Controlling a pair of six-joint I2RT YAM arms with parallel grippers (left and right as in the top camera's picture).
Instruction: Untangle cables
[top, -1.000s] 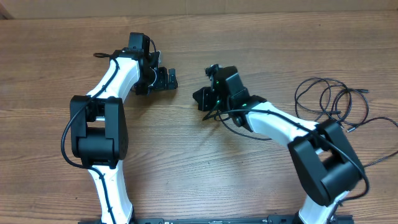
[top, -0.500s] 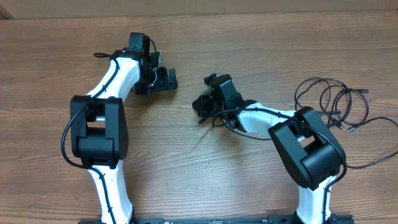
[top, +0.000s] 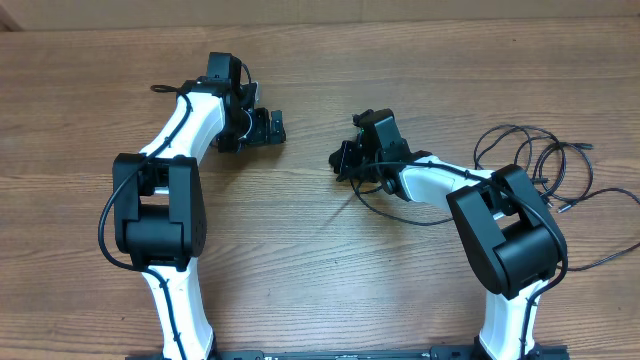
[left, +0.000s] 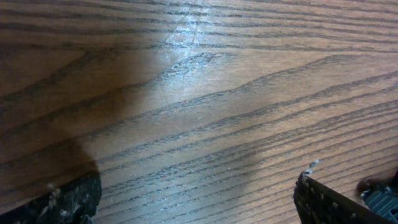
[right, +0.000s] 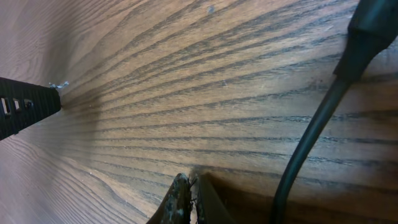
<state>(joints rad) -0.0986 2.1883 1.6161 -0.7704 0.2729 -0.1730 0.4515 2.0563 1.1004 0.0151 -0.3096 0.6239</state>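
While the thin black looped cables (top: 540, 160) lie tangled on the brown wooden counter (top: 330, 280) at far right, left gripper (top: 272, 128) gapes wide and empty, right gripper (top: 342, 160) pinched closed on nothing, the left well apart from them, the right beside a cable: untangling apparently not yet begun.

No word, label, brand mark or number can be read in any view, neither on the wood-grain tabletop (top: 320, 290), the left arm (top: 192, 118), the right arm (top: 440, 182) nor the cables (top: 536, 162) at 3 o'clock.
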